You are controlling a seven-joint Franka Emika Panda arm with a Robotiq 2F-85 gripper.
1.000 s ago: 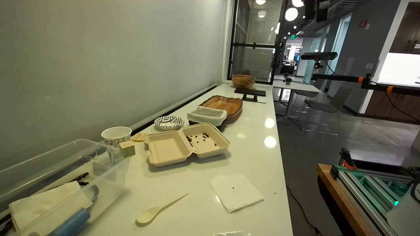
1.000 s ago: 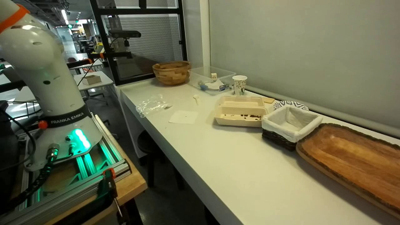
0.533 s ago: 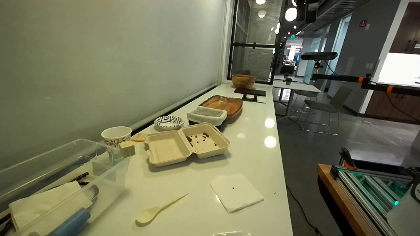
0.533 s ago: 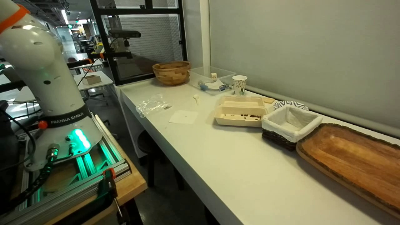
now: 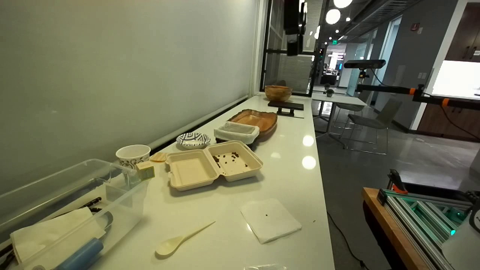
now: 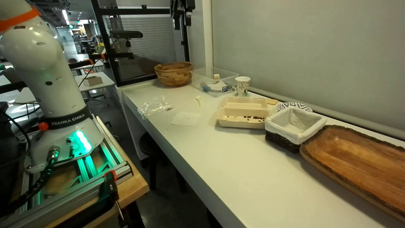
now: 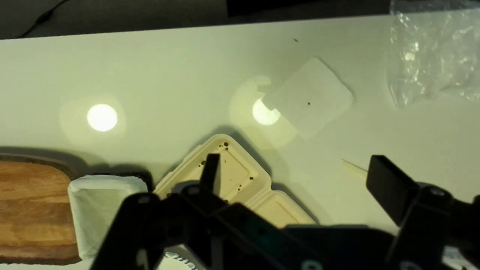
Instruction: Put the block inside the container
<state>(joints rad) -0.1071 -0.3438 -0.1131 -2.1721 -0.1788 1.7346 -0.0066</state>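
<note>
By my reading you are at the approach, with the grasp not yet made: your gripper (image 7: 295, 165) hangs high over the bench (image 6: 202, 177), its fingers (image 7: 390, 187) spread wide with nothing between them. The block (image 5: 145, 170) sits toward the bench's back edge, the one along the wall (image 5: 131, 75), at a corner of the clear bin (image 5: 129, 208) beside the paper cup (image 6: 242, 87); it looks perched on the rim, though the views don't settle what bears it. You can't make it out in the wrist view, so the next move calls for travel along the bench toward the bin's end and back toward that edge, then a straight, slow descent with the fingers astride the block; a nudge could tip it into the bin. Which container is meant is uncertain: I'd guess the open takeaway box (image 5: 195, 169), nearer the back edge than the front one, but the lined basket (image 6: 283, 130) just beside it, or the bin itself, would fit the words, so settle that before you lift.
</note>
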